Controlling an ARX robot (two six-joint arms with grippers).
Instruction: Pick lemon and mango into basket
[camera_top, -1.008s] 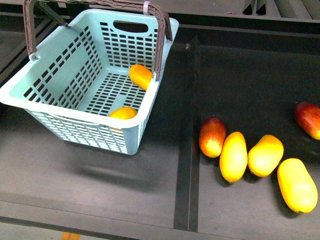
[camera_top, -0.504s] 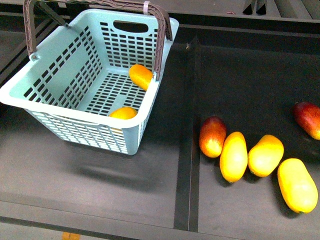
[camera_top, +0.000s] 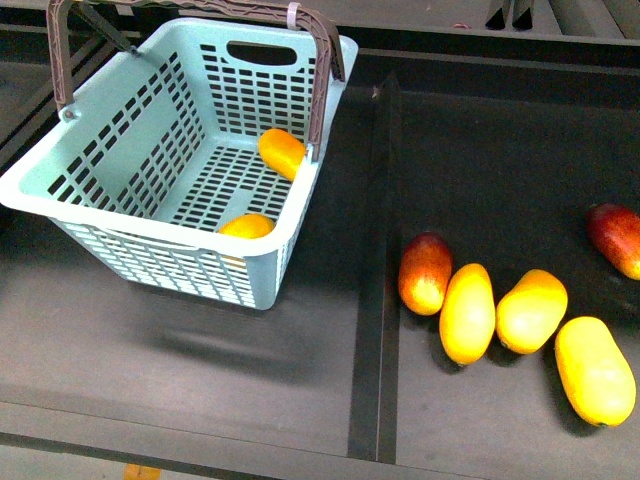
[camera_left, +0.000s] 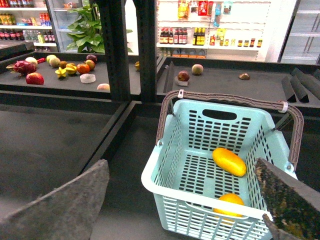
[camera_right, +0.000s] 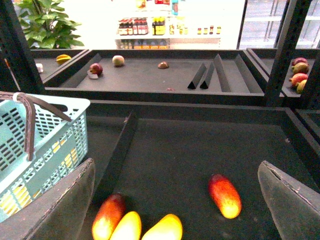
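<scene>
Lemon (camera_top: 247, 226) and mango (camera_top: 282, 152) both lie on the slotted floor of the basket (camera_top: 150, 225), the lemon against the near wall, the mango further back by the right wall just under the handle (camera_top: 320, 95). So the task looks finished, or all but; I judge that nothing is left to carry, and the next move calls only for keeping both arms clear of the basket. Neither arm shows in the front view. In its wrist view the left gripper (camera_left: 185, 210) is spread wide and empty, facing the basket; the right gripper (camera_right: 175, 200) is likewise spread and empty, above the fruit on the shelf. That fruit lies well apart from the basket, past a raised divider (camera_top: 375, 280): three yellow mangoes (camera_top: 468, 313) in a row, and two red-blushed mangoes (camera_top: 425, 273), one touching the row's end and one off to the right. The shelf (camera_top: 150, 350) is dark and matt. Beyond it the room is a shop, with produce trays, a plant (camera_left: 87, 27) and bottles (camera_right: 150, 25).
</scene>
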